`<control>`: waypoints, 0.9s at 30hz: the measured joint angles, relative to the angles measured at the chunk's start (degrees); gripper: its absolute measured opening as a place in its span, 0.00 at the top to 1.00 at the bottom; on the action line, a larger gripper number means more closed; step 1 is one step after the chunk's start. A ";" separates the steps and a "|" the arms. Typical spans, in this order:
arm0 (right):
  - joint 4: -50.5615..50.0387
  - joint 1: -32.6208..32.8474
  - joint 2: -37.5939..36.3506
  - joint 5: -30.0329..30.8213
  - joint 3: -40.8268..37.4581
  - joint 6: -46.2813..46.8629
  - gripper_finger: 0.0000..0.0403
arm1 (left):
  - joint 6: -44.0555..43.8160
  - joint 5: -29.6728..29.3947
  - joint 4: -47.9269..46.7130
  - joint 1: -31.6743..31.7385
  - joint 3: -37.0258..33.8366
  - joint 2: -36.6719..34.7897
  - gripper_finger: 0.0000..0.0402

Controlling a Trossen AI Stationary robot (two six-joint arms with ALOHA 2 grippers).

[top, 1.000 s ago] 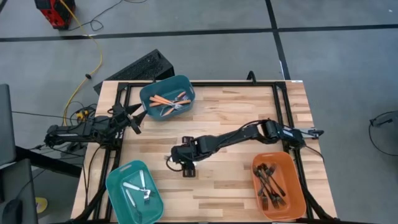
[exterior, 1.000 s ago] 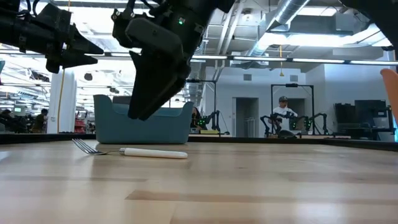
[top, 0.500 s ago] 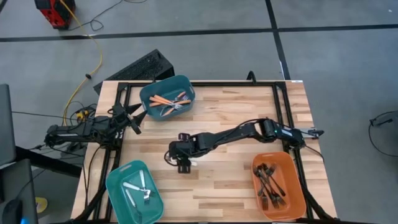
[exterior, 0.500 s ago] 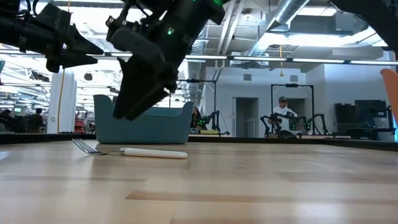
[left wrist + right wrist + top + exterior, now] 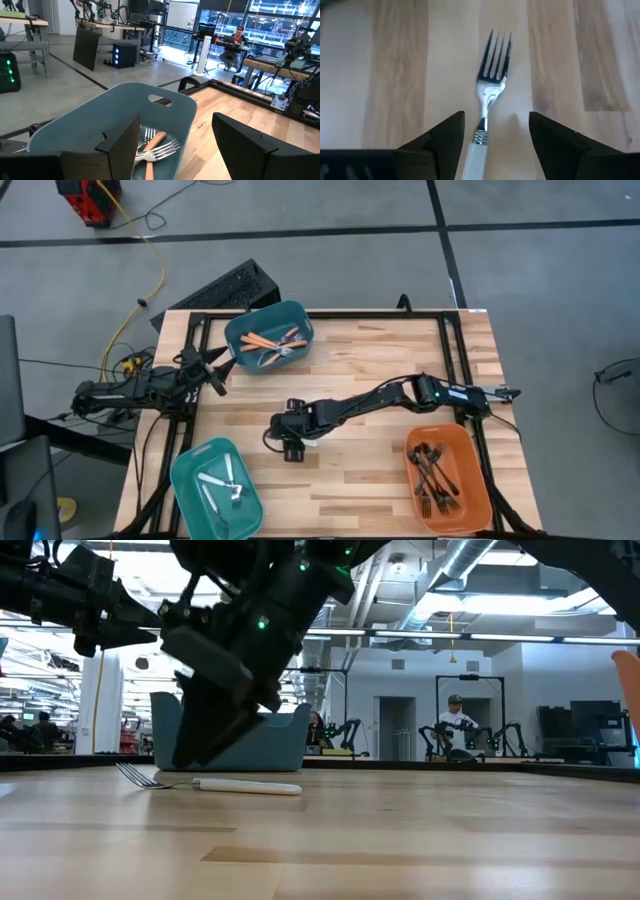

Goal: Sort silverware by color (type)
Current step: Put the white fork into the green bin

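Left gripper [image 5: 218, 370] parked over the table's [image 5: 400, 370] left side, jaws apart and empty, pointing at the teal bin [image 5: 270, 335] at the table's far left corner, with orange-handled forks [image 5: 268, 342] inside. Second teal bin [image 5: 213, 488] at the table's near left corner, holding white forks [image 5: 222, 484]. White-handled fork [image 5: 487, 107] flat on the table's middle, left of centre. Right gripper [image 5: 496, 132] low over that fork, fingers spread on either side of its handle, not closed on it. Orange bin [image 5: 448, 479] at the table's near right corner, filled with black forks [image 5: 434, 472].
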 joint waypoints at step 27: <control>-6.33 0.60 3.55 1.05 0.20 5.56 0.88 | 0.42 -1.33 -1.35 0.05 0.00 0.02 0.42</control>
